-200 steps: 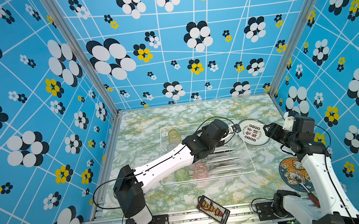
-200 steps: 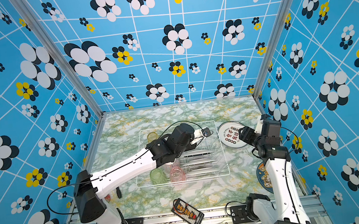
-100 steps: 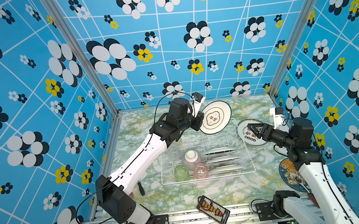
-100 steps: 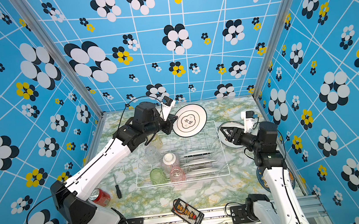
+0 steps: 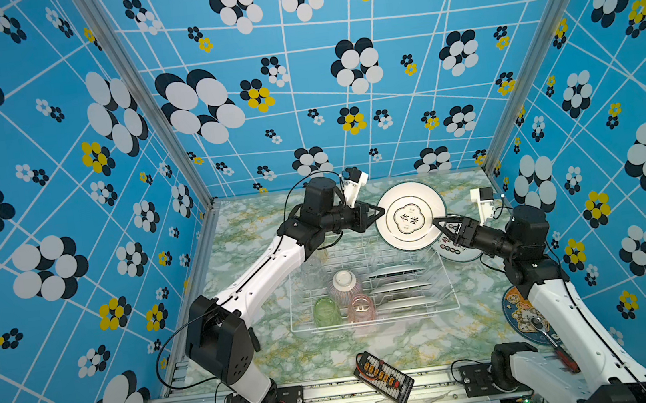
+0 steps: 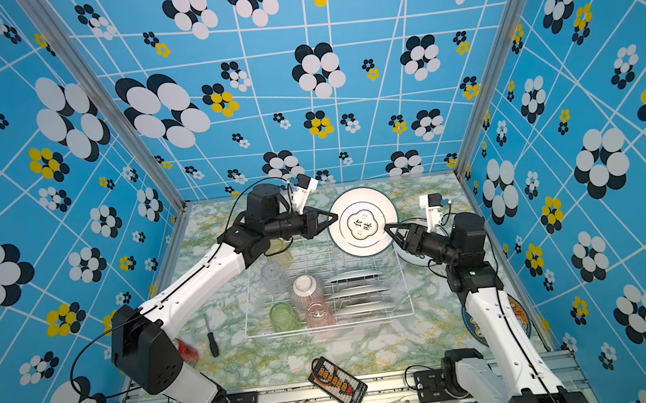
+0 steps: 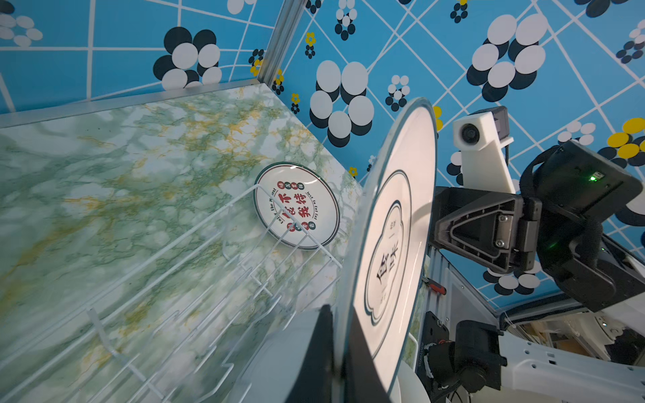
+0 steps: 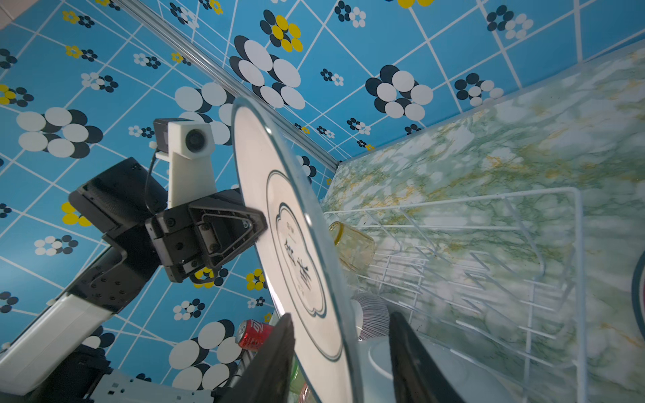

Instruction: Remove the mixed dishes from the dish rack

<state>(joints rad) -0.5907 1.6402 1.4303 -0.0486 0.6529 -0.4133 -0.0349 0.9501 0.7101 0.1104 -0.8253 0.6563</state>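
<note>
Now | left end effector (image 5: 382,213) pinches glossy plate (image 5: 409,200) | right end effector (image 5: 438,223) parted astride it

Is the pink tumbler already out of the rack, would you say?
No, the pink tumbler sits inside the rack, right beside the green tumbler.

Bright, even light with soft shadows. Near my jaws the dish rack (image 8: 578,286) wires smear with blur; top views bend at edges.
</note>
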